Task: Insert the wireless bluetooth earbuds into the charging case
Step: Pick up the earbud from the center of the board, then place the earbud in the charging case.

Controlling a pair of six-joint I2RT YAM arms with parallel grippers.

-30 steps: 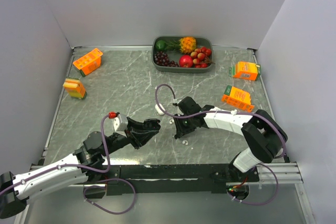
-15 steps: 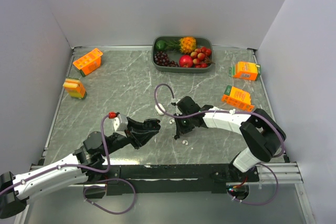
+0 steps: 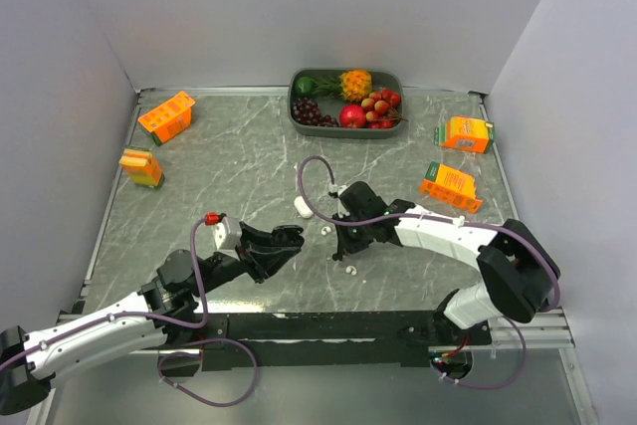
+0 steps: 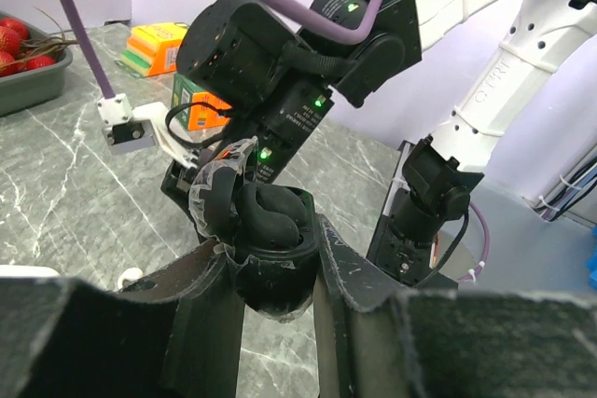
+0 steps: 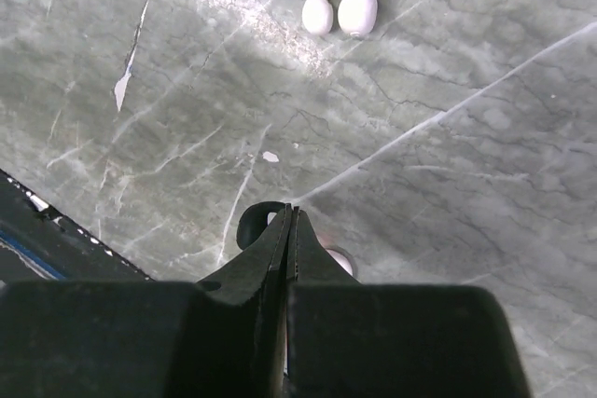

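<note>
My left gripper [image 4: 276, 279] is shut on the black charging case [image 4: 272, 251], holding it well above the table with its lid open. A glossy black earbud [image 4: 270, 216] sits in the case. In the top view this gripper [image 3: 285, 242] is left of centre. My right gripper [image 5: 291, 213] is shut, its tips pressed together low over the marble. A second black earbud [image 5: 250, 226] lies right at those tips, half hidden by them. I cannot tell whether it is pinched. One white earbud [image 5: 340, 3] lies ahead of the tips, and another [image 3: 302, 208] lies behind the right gripper [image 3: 343, 244].
At the back is a grey tray [image 3: 295, 112] of fruit. Orange cartons lie at the far left [image 3: 166, 116] [image 3: 141, 167] and at the right [image 3: 466, 133] [image 3: 450, 185]. The right arm's purple cable [image 3: 311, 178] loops over the middle of the table.
The right gripper has shut, from partly open to fully closed, at the black earbud on the table. The left gripper and the case have not moved.
</note>
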